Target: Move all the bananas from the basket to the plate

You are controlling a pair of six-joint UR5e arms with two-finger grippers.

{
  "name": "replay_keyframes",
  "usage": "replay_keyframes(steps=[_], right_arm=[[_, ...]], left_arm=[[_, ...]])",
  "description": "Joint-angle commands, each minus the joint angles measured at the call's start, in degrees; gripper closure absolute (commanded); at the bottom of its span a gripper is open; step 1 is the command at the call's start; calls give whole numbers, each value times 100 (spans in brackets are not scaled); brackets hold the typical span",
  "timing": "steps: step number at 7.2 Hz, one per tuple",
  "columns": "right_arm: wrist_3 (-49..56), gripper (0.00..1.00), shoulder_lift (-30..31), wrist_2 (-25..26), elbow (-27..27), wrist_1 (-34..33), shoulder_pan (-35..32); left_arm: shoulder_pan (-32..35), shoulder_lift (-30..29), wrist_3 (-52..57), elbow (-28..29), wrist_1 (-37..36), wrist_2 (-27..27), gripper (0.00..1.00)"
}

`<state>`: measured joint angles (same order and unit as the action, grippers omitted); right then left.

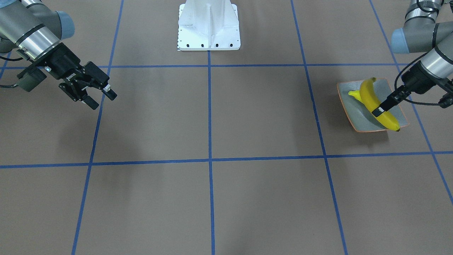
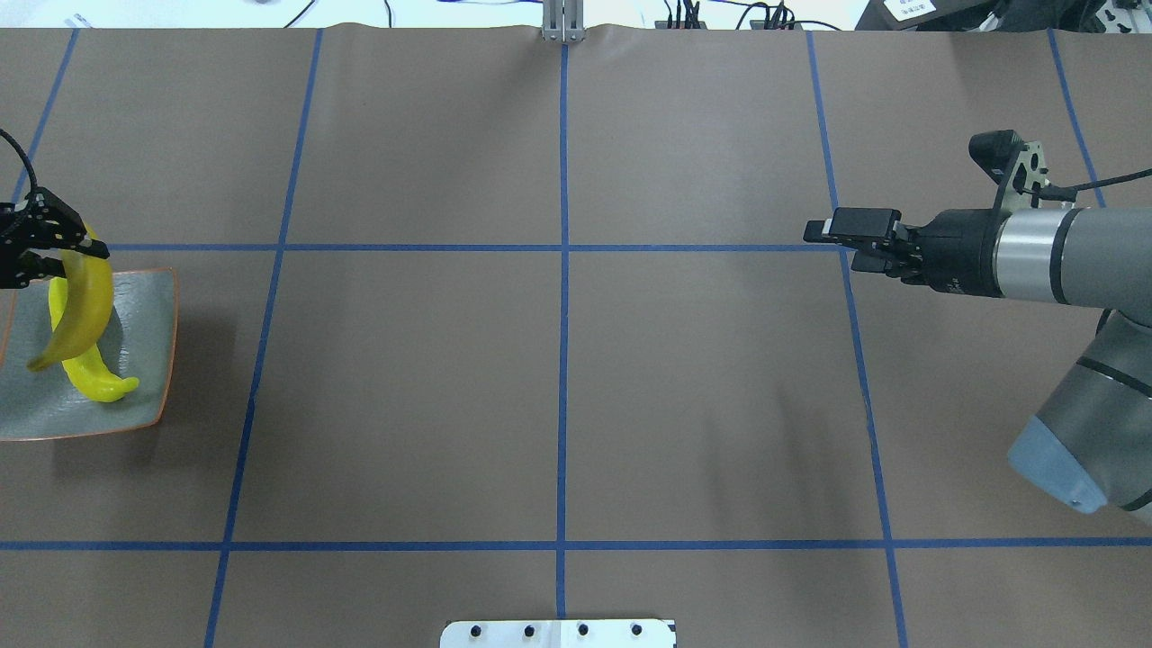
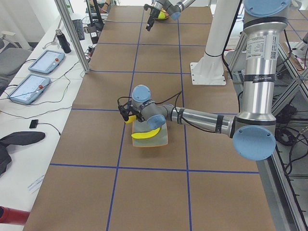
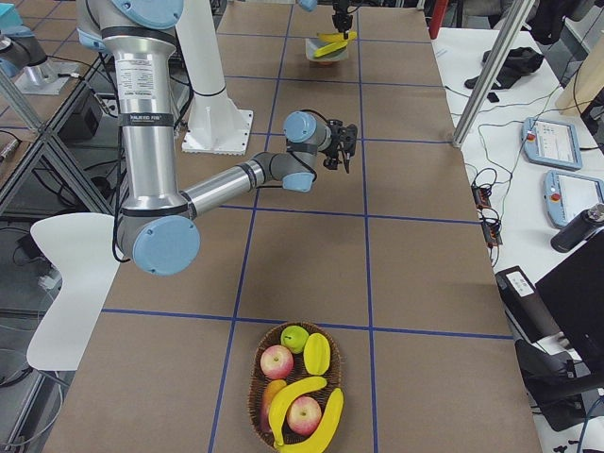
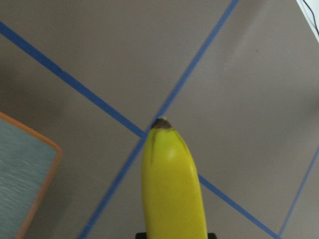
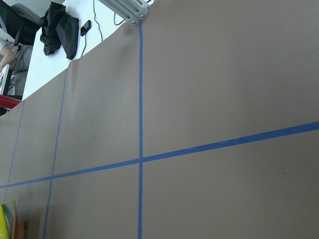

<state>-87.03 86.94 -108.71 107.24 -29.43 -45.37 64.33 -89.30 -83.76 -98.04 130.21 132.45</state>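
Bananas [image 2: 85, 310] are split: one lies on the plate [image 2: 135, 315], a second hangs over it pinched in the left gripper [image 2: 74, 259], and two more, I think, sit in the basket [image 4: 260, 377]. I'd lower until its free end rests beside the lying one, then part the jaws slowly so it doesn't roll off the rim. Right gripper [image 1: 103, 100] hovers empty — jaws spread.
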Motion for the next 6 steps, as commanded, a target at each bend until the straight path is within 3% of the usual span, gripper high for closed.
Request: replay_keyframes(steps=[1, 3, 6], right_arm=[[2, 0, 68, 52, -10, -1, 2], [-7, 0, 60, 52, -54, -1, 2], [-7, 0, 60, 52, -63, -1, 2]], left_arm=[[-44, 27, 595, -530, -1580, -516, 100], [-175, -52, 695, -523, -2252, -956, 100], [-316, 1, 686, -540, -2542, -940, 100]])
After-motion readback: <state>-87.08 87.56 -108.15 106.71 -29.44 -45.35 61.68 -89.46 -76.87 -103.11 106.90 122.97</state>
